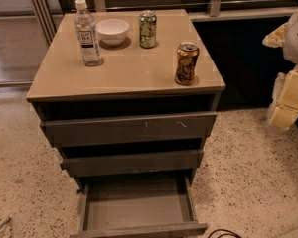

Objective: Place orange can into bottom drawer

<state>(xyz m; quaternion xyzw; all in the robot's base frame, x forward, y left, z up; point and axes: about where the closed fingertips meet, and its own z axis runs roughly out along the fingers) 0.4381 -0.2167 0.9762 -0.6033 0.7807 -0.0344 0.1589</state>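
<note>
Orange can (186,63) near edge, claw (274,37) right

Orange can (186,63) is dark-mottled, bottom drawer (139,211) grey, right-edge end effector (287,102) cream

Right front of cabinet top (124,73): orange can (186,63); below, bottom drawer (139,209); far right, gripper (287,100).
</note>
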